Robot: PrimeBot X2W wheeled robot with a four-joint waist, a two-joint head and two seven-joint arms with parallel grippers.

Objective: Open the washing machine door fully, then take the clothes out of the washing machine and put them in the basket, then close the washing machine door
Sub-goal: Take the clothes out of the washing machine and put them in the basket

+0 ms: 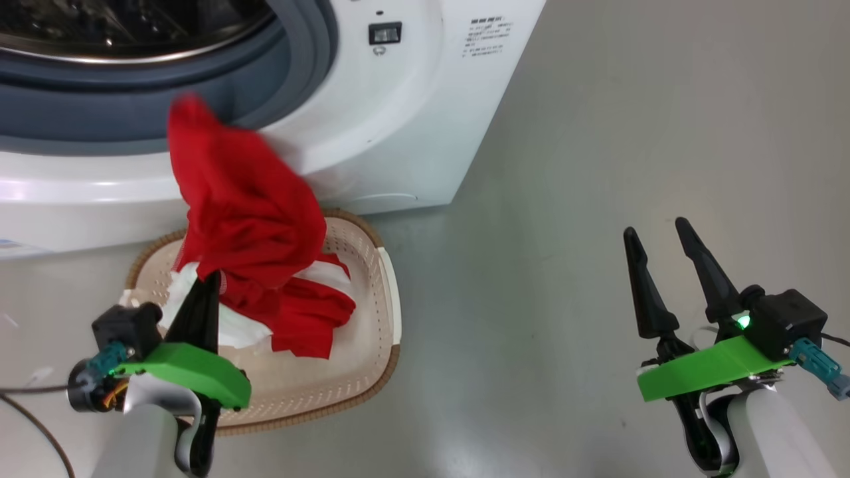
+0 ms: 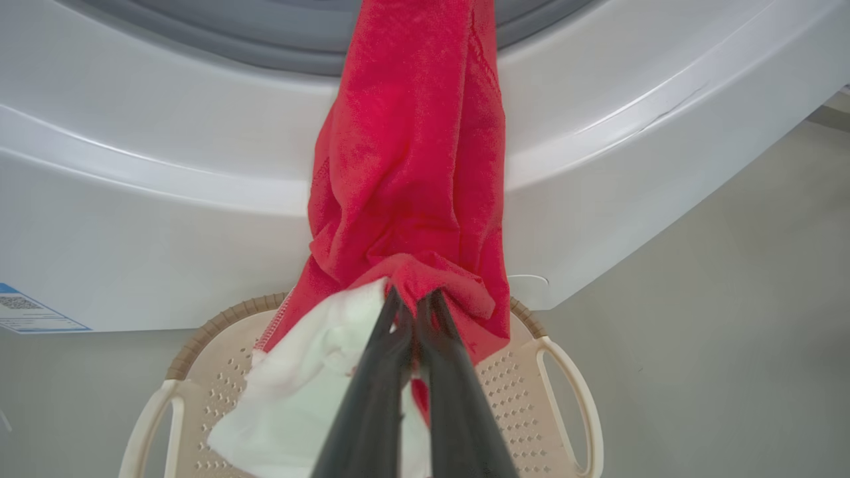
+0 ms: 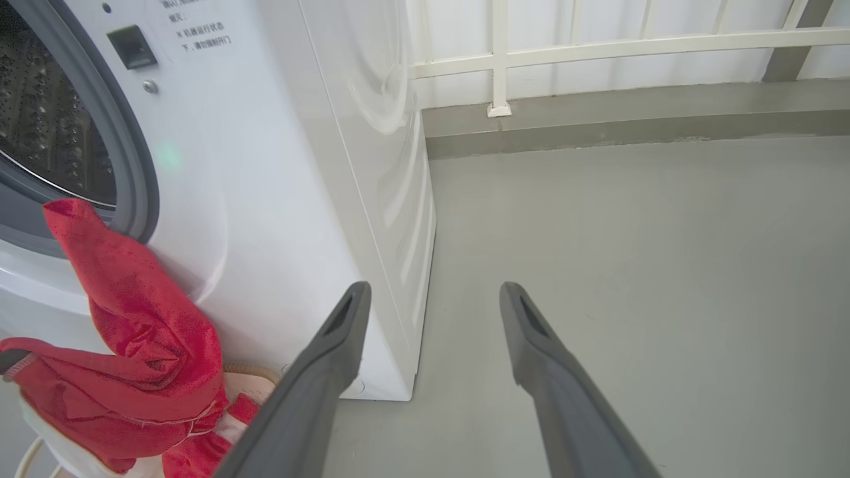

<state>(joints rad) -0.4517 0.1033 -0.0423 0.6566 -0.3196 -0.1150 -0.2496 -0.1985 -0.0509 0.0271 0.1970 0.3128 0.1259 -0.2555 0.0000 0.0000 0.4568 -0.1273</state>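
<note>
I'm holding clothes (image 1: 246, 199) over the basket (image 1: 388, 292).
left gripper (image 2: 413, 299) clamping them; right gripper (image 1: 655, 228) gaping, empty; washing machine (image 1: 412, 133) print (image 1: 488, 36) unreadable.

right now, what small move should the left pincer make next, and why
Probably draw the left pincer back over the cream perforated plastic basket before opening. It is shut on the soft red fabric garment, whose far end seems to rest at the grey rubber gasket of the white washing machine, so releasing now might drape it outside.
</note>
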